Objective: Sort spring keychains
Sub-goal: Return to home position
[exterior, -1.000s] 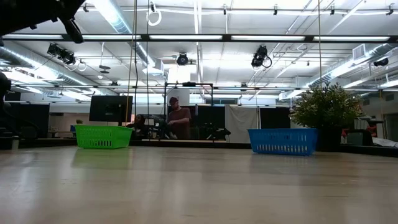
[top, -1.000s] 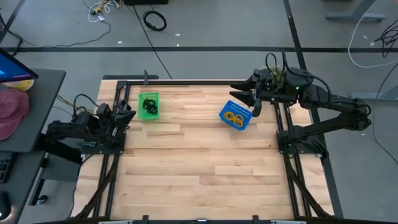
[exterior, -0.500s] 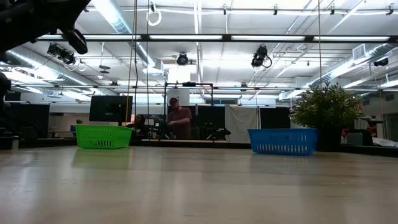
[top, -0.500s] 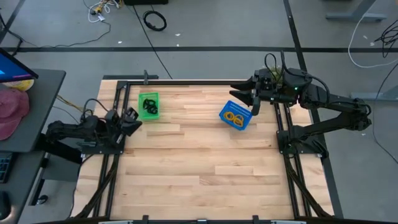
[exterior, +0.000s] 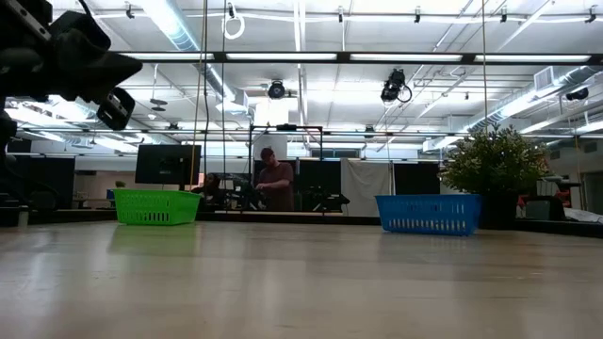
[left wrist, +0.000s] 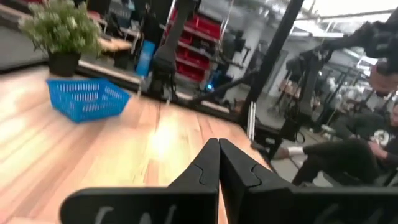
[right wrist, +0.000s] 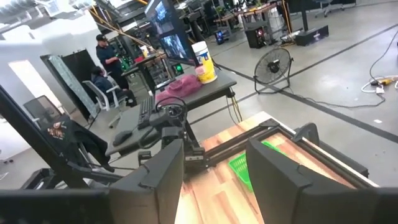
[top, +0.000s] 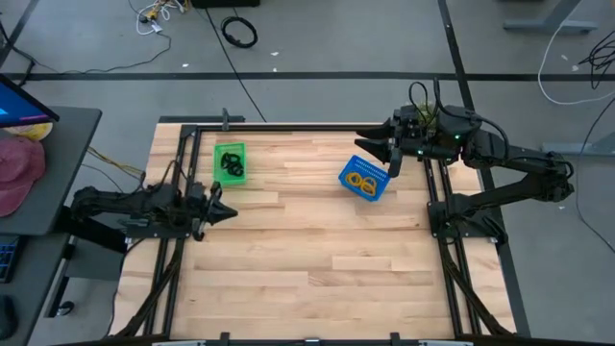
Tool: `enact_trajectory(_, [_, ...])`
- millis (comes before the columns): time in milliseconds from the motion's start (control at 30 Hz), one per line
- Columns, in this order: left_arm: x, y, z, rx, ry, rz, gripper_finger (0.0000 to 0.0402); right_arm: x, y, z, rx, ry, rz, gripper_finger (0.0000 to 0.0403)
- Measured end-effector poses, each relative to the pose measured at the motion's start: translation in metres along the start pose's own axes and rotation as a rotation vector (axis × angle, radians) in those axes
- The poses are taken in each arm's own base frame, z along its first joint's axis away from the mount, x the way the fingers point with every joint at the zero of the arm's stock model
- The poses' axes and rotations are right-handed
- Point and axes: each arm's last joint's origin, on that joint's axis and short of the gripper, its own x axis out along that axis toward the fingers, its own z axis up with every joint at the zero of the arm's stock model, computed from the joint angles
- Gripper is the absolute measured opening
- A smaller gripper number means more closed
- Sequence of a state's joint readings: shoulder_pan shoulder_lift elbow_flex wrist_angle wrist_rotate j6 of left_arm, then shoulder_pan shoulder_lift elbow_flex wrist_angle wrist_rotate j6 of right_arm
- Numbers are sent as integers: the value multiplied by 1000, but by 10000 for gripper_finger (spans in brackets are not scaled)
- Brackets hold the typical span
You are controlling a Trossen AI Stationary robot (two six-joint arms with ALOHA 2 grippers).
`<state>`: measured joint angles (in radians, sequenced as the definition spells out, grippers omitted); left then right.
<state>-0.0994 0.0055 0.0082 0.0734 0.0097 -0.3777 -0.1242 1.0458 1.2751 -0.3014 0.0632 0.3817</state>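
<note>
Now, above the wooden bench (top: 307, 259), the left hand (top: 223, 211), fingers pressed together, hovers near the green basket (top: 216, 152) holding the black spring keychains (top: 231, 165), while the right hand (top: 381, 154), fingers spread, hangs just beside the blue basket (top: 375, 193) holding the orange spring keychains (top: 361, 180).

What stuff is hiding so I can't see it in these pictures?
- High view: the black spring keychains in the green basket overlap and are too small to count.
- Low view: the walls of the green basket and the blue basket hide all the keychains inside.
- Right wrist view: the right gripper's fingers cover part of the green basket.
- Left wrist view: the blue basket's wall hides its contents.
</note>
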Motion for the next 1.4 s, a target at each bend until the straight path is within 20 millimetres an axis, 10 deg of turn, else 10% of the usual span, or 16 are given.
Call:
enact_trajectory(500, [0, 2, -5, -5, 53, 11, 3, -3, -4, -10, 21, 111, -45, 172])
enact_trajectory(833, [0, 0, 0, -5, 1, 4, 17, -55, -4, -13, -61, 147, -25, 10])
enact_trajectory(1400, [0, 0, 1, -5, -10, 5, 18, -101, -29, -109, 62, -85, 215, 1])
